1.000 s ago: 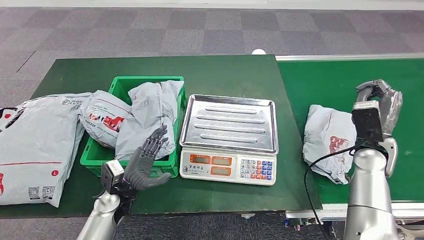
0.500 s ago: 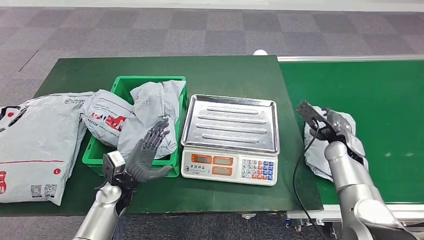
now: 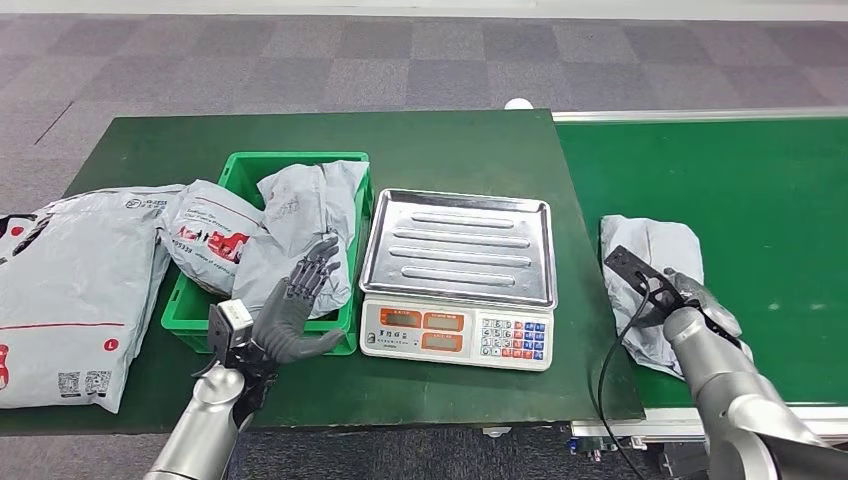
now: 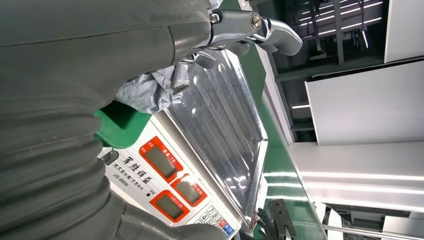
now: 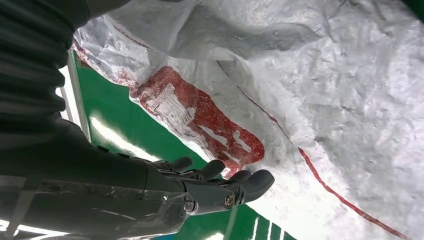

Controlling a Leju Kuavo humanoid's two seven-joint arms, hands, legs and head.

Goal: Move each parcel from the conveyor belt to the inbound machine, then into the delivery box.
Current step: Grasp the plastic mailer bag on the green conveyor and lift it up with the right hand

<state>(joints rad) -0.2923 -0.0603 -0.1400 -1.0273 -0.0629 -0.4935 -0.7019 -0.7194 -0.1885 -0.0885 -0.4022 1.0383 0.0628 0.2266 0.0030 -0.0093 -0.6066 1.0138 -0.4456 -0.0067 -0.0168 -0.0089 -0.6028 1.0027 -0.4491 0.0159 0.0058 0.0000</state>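
Observation:
A crumpled grey parcel (image 3: 650,260) with red print lies on the green conveyor belt (image 3: 780,180), close to the belt's left edge. My right hand (image 3: 702,308) is down at the parcel's near right side. In the right wrist view its dark fingers (image 5: 247,182) reach out along the parcel (image 5: 325,100) beside the red print, and nothing is gripped. The scale (image 3: 458,262) stands in the middle of the table with a bare steel tray (image 4: 225,125). Left of it is the green crate (image 3: 240,170). My left hand (image 3: 295,310) hovers open at the crate's front edge, fingers spread.
Two grey parcels (image 3: 300,225) fill the crate, and one of them (image 3: 210,238) hangs over its left wall. A large flat grey parcel (image 3: 70,290) lies at the table's left end. A black cable runs from my right wrist down past the table's right corner.
My right arm came down from above the belt, and the hand now lies low against the parcel's near side. The parcel looks slightly shifted. My left hand barely moved.

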